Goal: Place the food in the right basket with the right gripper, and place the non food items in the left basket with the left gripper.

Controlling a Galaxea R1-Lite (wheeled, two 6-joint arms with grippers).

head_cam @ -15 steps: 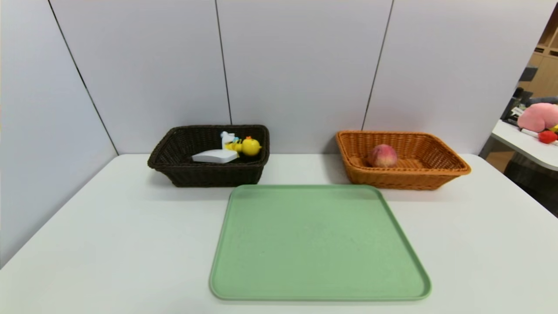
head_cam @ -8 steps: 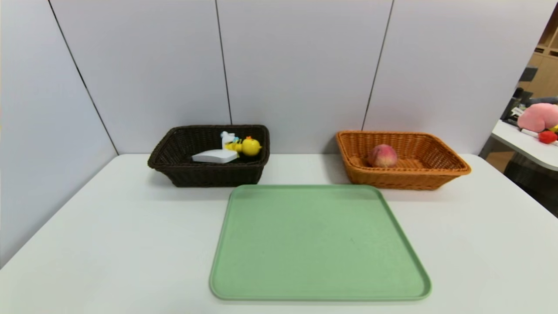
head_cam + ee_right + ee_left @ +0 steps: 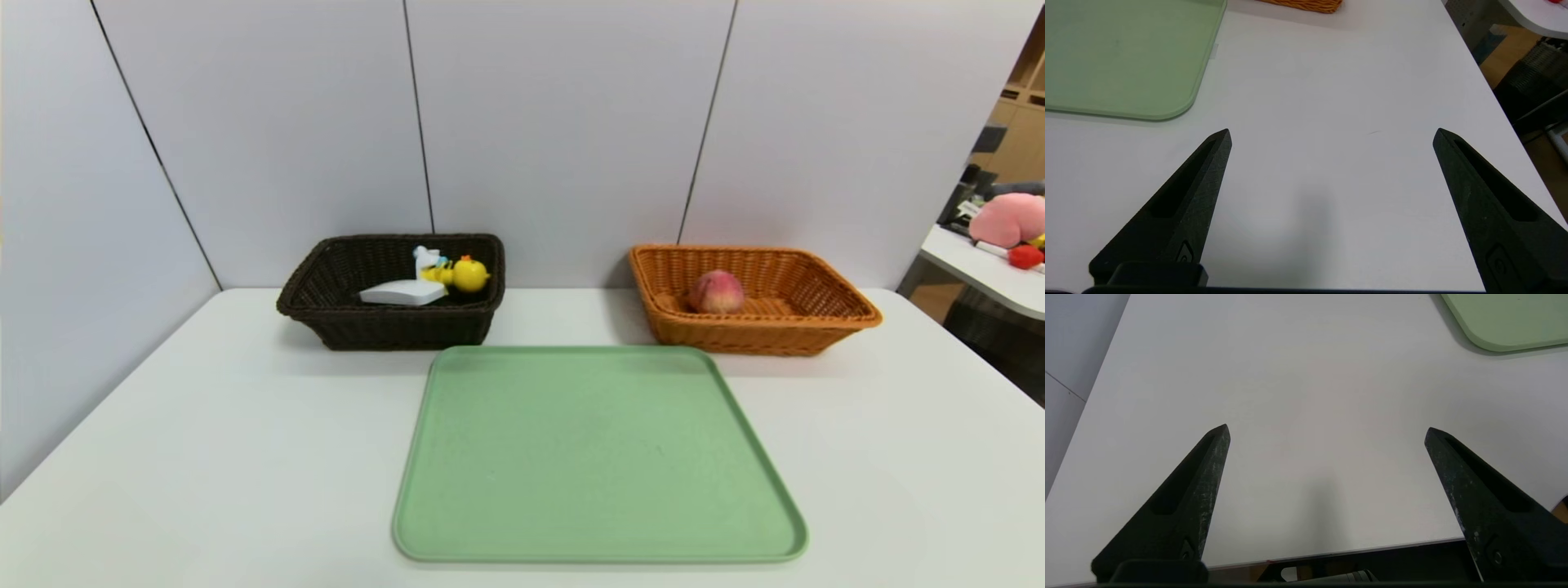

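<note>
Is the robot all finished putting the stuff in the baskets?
It looks finished. The peach sits in the orange basket, and the yellow duck toy and white box lie in the dark basket. The green tray holds nothing. Both grippers are open, holding nothing.

Head cam looks down over table (image 3: 204,425); both wrist cams close, low, sharing tray (image 3: 600,457) corners.

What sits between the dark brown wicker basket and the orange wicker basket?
Only bare white table, with the green tray's far edge just nearer, seen from the head view.
</note>
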